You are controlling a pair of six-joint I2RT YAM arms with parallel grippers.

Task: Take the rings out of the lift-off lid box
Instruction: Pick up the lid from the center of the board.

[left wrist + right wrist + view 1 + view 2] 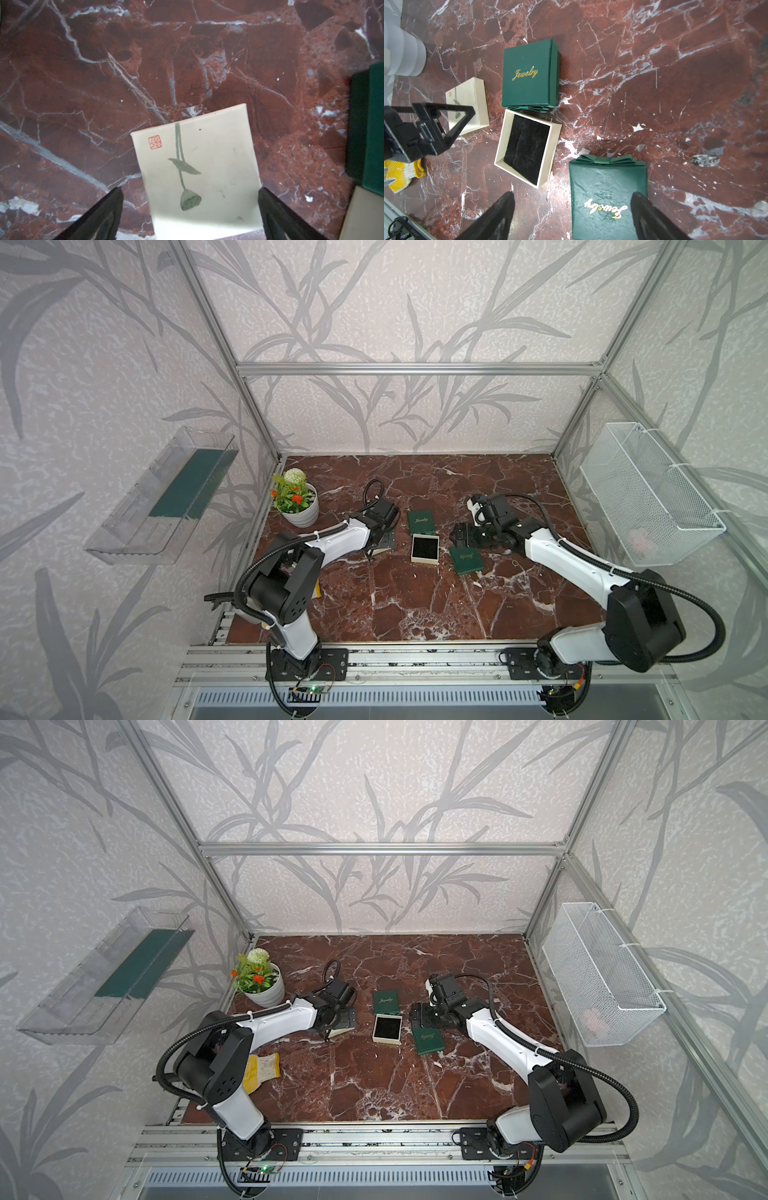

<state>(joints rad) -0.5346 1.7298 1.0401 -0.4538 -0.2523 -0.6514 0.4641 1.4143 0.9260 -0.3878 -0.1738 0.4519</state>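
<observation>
- One ring [705, 163] is in view: a thin grey metallic band with a speckled face. It lies on the red marble table [415, 605], right of the near green box [607, 199] and apart from it. In a top view it shows as a tiny hoop [515, 563] beside the right arm.
- The cream box [424, 548] stands open mid-table. It holds a black insert [527, 149] with shallow slots; only the velvet shows inside.
- Its lid [201, 172] lies flat on the table left of the cream box, apart from it, with the lotus drawing and red seal facing up.
- The far green box [529, 72] is closed and marked "Jewelry" in gold. Its bow edge sits just beside the far wall of the cream box.
- The near green box is also closed and sits just beside the near-right corner of the cream box.
- The left gripper [190, 188] hangs over the lid with its jaws wide apart, holding nothing.
- The right gripper [572, 193] has its jaws apart and holds nothing. It is above the left edge of the near green box; contact cannot be judged.
- The wire basket [648, 497] on the right wall holds a pale pink item, too blurred to identify.
- The clear shelf [137, 526] on the left wall carries a dark green sheet.
- A plant pot [301, 510] stands far left, and a yellow-and-white glove [262, 1071] lies near left.
</observation>
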